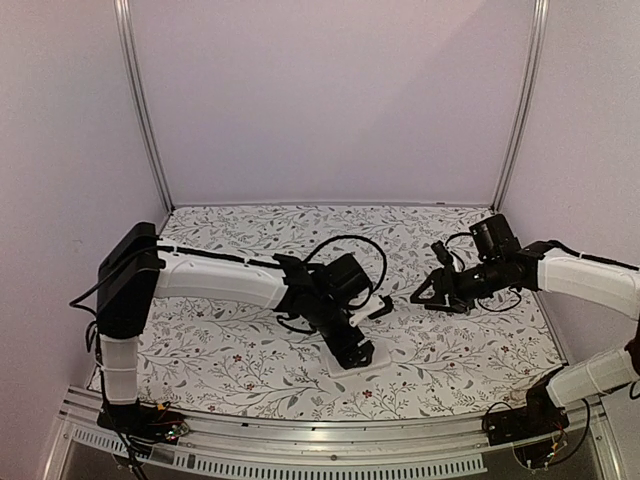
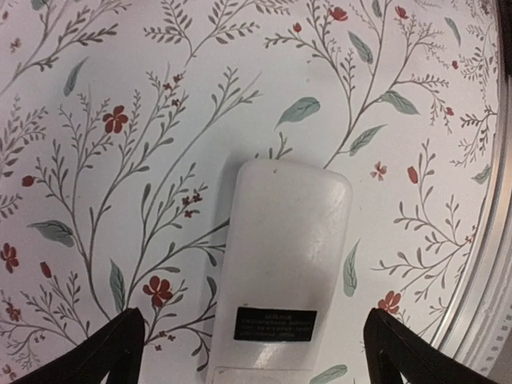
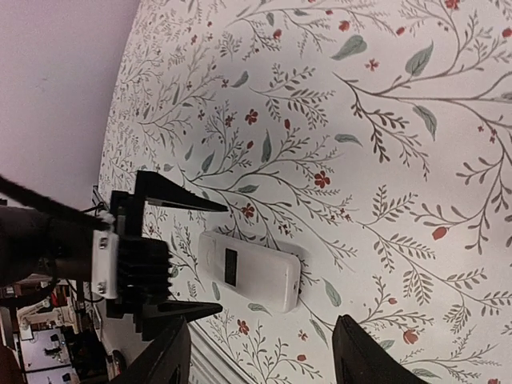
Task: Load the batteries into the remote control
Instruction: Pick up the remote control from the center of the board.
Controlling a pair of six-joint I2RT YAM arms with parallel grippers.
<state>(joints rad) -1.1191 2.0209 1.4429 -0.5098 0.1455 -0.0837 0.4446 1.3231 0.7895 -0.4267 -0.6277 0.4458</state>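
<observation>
Top view: the left gripper (image 1: 352, 350) is down at mid-table near the front edge, right over the remote control (image 1: 368, 358). The remote lies flat on the floral table cover (image 1: 230, 230). The right gripper (image 1: 428, 290) hangs above the cloth to the right, well apart from the remote. We see no batteries here.

Left wrist: the remote (image 2: 280, 240) is back-up, plain white. It has a dark rectangle (image 2: 274, 324) with fine print, which reads to us as a label, not an open recess. There's a faint seam below it, possibly the cover edge, but we can't tell. The left fingers (image 2: 112, 352) stand wide on either side of the body with cloth showing in both gaps, so nothing is gripped.

Right wrist: side-on look at the left gripper (image 3: 222, 256), its jaws straddling one end of the remote (image 3: 256, 276) without touching it. Our right fingers (image 3: 172, 356) are apart at a middling width with nothing between them. No batteries here either, so we can't say where they are.

Handling, as we judge it:
- The shell is a light, rigid, smooth plastic, likely slippery against the pads and easy to skid on the cloth.
- It's thin, so the fingers need to get low.
- We'd take it across the long edges near mid-length, clear of the label end where the cover seems to sit.
- A moderate squeeze should do; the shell won't deform much, but it could pop out sideways.
</observation>
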